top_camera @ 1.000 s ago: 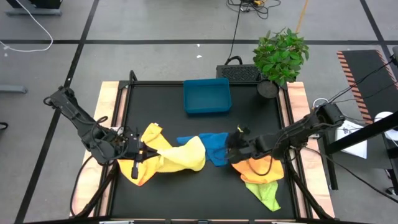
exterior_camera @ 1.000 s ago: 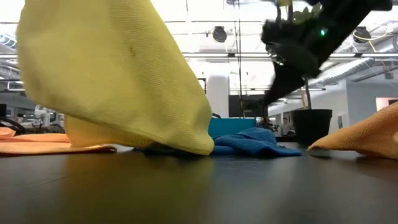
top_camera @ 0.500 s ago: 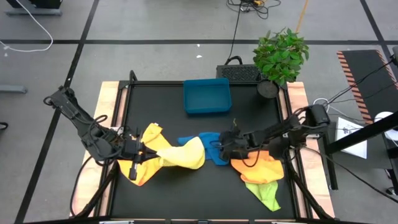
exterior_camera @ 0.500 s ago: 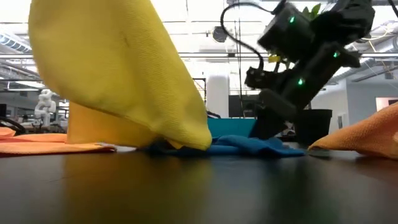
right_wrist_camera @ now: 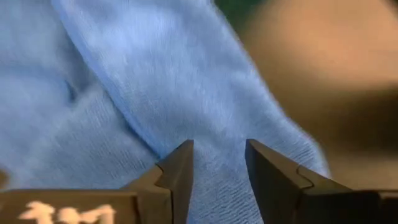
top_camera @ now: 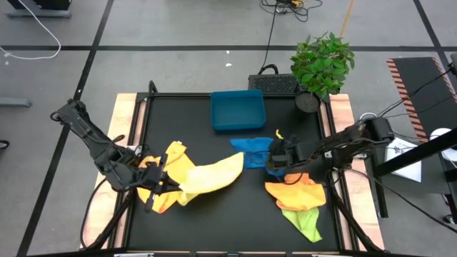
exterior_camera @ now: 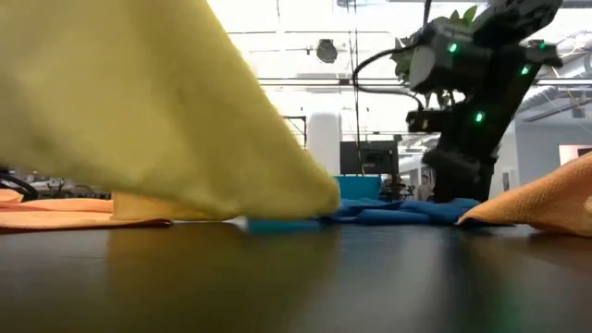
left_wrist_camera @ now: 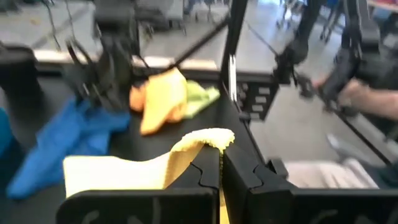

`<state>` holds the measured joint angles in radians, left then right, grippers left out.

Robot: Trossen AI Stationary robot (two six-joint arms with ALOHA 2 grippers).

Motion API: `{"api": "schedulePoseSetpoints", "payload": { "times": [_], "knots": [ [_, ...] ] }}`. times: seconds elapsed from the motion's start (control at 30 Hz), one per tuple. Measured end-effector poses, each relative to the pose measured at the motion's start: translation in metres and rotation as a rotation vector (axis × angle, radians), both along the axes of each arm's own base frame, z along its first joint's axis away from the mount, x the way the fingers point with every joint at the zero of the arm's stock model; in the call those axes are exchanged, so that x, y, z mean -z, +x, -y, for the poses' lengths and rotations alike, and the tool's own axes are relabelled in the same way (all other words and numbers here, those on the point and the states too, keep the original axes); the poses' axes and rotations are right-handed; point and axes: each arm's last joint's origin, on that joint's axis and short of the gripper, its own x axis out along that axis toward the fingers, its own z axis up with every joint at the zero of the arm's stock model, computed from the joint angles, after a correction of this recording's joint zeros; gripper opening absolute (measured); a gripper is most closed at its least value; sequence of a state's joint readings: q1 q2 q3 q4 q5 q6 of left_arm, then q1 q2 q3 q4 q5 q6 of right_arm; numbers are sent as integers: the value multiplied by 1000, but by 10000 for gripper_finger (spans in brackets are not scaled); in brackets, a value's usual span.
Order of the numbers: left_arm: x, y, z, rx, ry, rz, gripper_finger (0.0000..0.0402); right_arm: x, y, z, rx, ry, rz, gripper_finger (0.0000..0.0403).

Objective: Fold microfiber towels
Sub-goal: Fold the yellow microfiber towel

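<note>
High view: towels scattered on a black table point(top_camera: 228, 214) over grey floor.
Left gripper point(top_camera: 166, 184) pinches the yellow towel point(top_camera: 211, 175); right gripper point(top_camera: 273, 161), fingers narrowly apart, presses the blue towel point(top_camera: 251, 153) below the tray point(top_camera: 238, 110).

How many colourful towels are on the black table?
5 that I can see: a pale yellow towel and an orange-yellow towel at the left, a blue towel mid-table, an orange towel and a lime green towel at the right. More may be hidden underneath.
</note>
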<state>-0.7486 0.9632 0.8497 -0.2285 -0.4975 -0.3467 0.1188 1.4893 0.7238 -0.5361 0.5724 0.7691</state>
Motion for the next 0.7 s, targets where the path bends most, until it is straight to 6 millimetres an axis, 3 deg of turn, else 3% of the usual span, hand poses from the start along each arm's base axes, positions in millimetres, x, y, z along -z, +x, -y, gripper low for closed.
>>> {"api": "schedulePoseSetpoints", "payload": {
  "times": [0.23,0.47,0.6,0.7],
  "knots": [
    [30,11,15,81,26,-211,3,-34,-1,-14,-113,15,206,134],
    [78,34,40,90,20,-453,3,-70,35,-49,-500,63,652,134],
    [110,45,53,86,21,-599,3,-69,55,-60,-704,75,791,135],
    [133,50,59,85,27,-698,3,-52,69,-55,-752,82,779,135]
  ]
}}
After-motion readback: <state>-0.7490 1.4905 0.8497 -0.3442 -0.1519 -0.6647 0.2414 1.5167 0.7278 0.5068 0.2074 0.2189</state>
